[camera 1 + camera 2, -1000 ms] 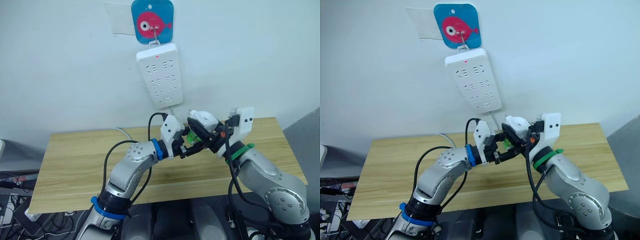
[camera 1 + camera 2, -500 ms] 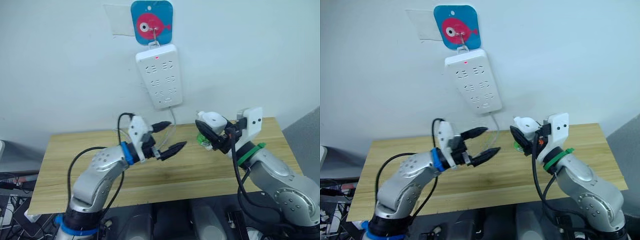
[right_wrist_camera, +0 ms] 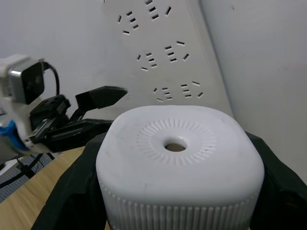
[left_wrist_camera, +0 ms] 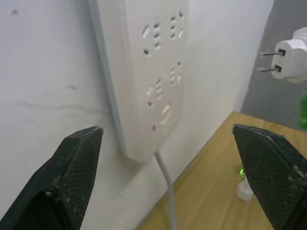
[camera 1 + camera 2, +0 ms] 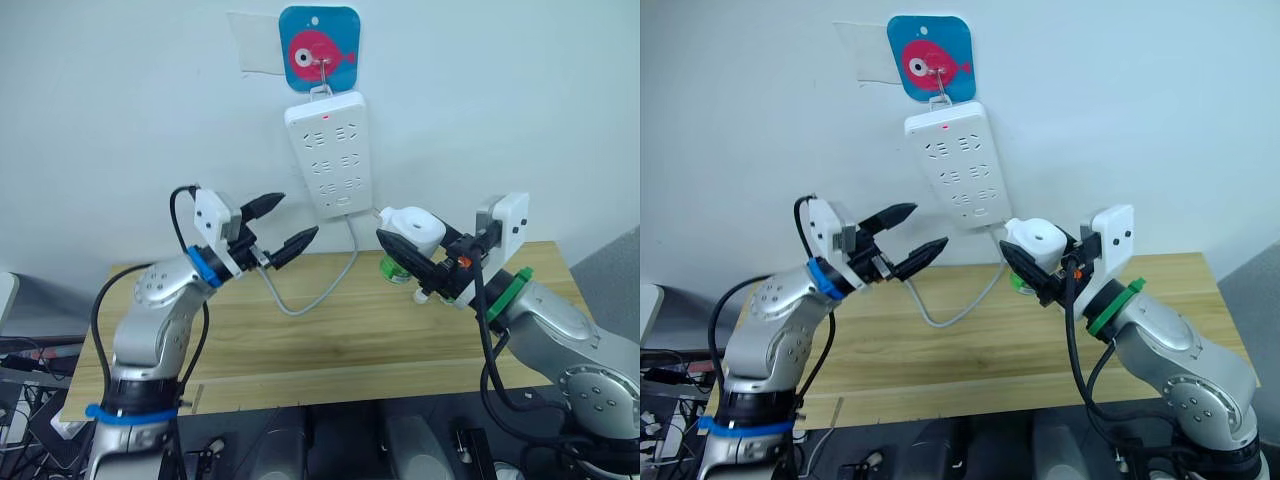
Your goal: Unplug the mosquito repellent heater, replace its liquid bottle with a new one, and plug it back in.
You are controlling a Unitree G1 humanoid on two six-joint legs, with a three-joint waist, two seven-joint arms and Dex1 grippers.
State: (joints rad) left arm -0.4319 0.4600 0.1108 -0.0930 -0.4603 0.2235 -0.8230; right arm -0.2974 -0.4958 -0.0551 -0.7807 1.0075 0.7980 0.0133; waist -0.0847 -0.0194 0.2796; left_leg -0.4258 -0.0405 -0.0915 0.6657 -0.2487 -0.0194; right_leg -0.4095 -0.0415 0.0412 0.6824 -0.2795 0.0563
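My right gripper (image 5: 414, 252) is shut on the mosquito repellent heater (image 5: 411, 228), a small white rounded unit held above the table's right half, below and right of the power strip. Its vent hole (image 3: 175, 146) faces the right wrist camera and its two plug prongs (image 4: 268, 61) stick out bare. A green liquid bottle (image 5: 394, 268) shows just under the heater; I cannot tell whether it is attached. My left gripper (image 5: 298, 213) is open and empty, raised left of the power strip, well apart from the heater.
The long white power strip (image 5: 329, 150) hangs on the wall from a blue fish hook (image 5: 319, 48); its grey cable (image 5: 318, 290) droops onto the wooden table (image 5: 300, 340). A small white and green item (image 4: 242, 186) lies on the table under the heater.
My left gripper let go near the heater, opened and swung up and left. My right gripper carried the heater up toward the power strip. The camera view also shifted.
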